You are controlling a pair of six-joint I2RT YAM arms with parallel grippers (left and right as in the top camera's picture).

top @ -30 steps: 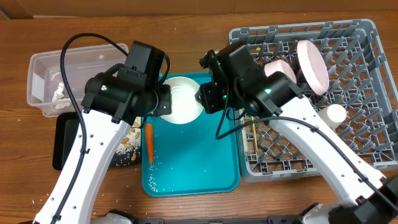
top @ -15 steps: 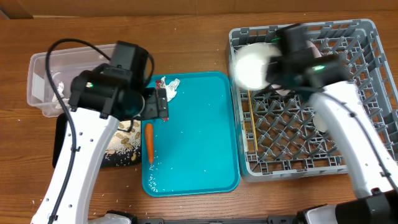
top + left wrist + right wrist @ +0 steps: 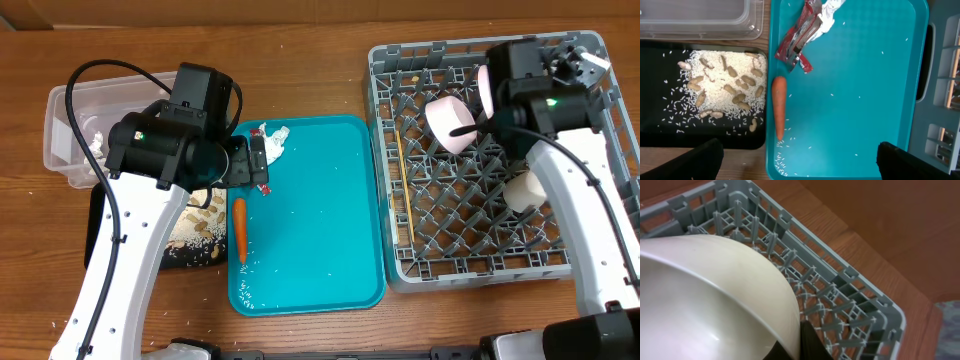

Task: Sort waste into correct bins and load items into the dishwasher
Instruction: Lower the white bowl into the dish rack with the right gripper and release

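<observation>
Far to the left of the left claw (image 3: pixel 799 162), the clear tub (image 3: pixel 60 100) already holds some white tissue (image 3: pixel 95 146). The black tray (image 3: pixel 652 130), just beside the claw's left finger, carries a heap of rice and unshelled peanuts (image 3: pixel 722 90) — so this part of the sorting looks done. The left claw itself hangs over the teal tray (image 3: pixel 865 100) with its fingers spread as wide as they go and nothing between them. The carrot (image 3: pixel 779 107) lies just ahead of it, nearer to the left finger. Further ahead lies the red wrapper (image 3: pixel 797 42), touching a scrap of white tissue (image 3: pixel 832 7). Loose rice grains (image 3: pixel 782 160) are scattered around the carrot's near tip. All these, I judge, are left to sort.

To the right, the grey dish rack (image 3: pixel 480 255) holds a pinkish bowl (image 3: pixel 447 125) and a small white cup (image 3: pixel 523 190). The right claw (image 3: pixel 801 339) is closed on the rim of a white bowl (image 3: pixel 705 295) — both fingers show, one inside the rim and one outside. The bowl hangs above the rack, near its corner, and is not yet set down. No dish lies on the teal tray, so the loading seems nearly finished.
</observation>
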